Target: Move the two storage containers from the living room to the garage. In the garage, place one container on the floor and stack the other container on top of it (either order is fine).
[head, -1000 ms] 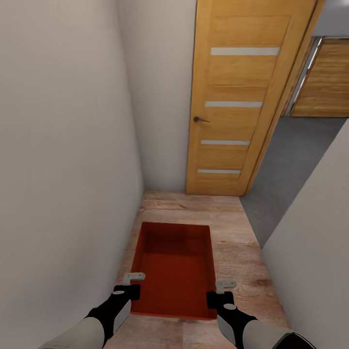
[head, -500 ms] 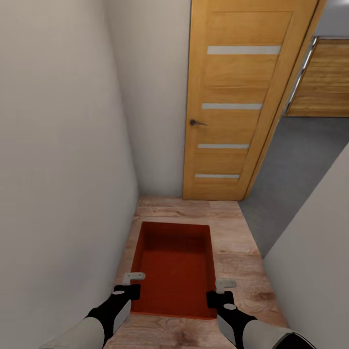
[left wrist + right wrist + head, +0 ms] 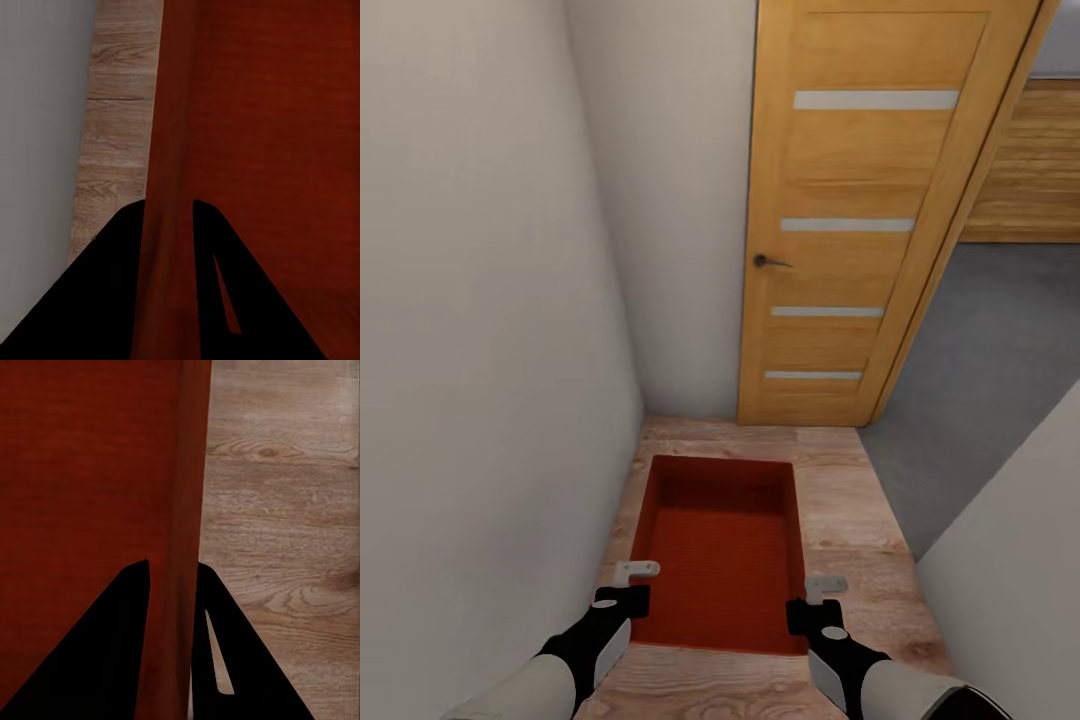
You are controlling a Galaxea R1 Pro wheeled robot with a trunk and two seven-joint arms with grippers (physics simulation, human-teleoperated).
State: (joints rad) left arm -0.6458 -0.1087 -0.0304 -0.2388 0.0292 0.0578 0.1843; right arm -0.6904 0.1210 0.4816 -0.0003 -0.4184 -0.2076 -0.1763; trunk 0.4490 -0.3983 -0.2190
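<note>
Here the left gripper [image 3: 628, 590] and right gripper [image 3: 812, 602] each clamp a side wall of the red-orange ribbed open-top storage container [image 3: 722, 565], held low-centre above light wood plank flooring [image 3: 840, 490], facing an orange wooden door [image 3: 850, 210].

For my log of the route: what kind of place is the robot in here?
Probably a narrow indoor hallway: plain walls close on both sides, a wood plank floor, and a wooden door ahead, open beside a grey floor. Both hands carry a red bin.
</note>
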